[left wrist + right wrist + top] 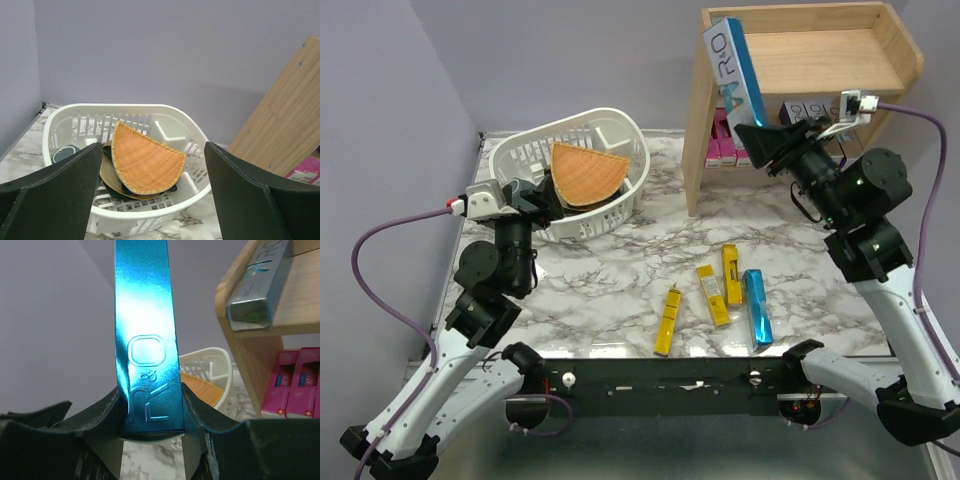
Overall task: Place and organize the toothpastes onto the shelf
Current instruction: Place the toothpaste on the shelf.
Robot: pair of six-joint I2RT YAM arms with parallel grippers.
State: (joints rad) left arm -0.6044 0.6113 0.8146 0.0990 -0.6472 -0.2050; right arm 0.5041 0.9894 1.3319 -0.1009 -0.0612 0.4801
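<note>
The right pincer point(756, 134) is closed on the lower end of a blue toothpaste carton point(145, 340), which is gripped across its narrow width and stood upright, its long axis vertical. Just beyond it, up and to the right in the wrist view, the shelf point(865, 75) is met at its front left corner. A silver-blue carton point(260, 287) is seen lying on the upper tier, and pink cartons point(295, 385) are lying on the lower one.

The held carton would probably need to be tipped from upright before it could be laid on the tier.

On the tabletop point(610, 280), three yellow cartons point(712, 295) and another blue one point(757, 307) are left lying, nearer the right arm.

The left pincer point(152, 165) is held wide open and empty, facing the white basket point(125, 112), well apart from the shelf.
</note>
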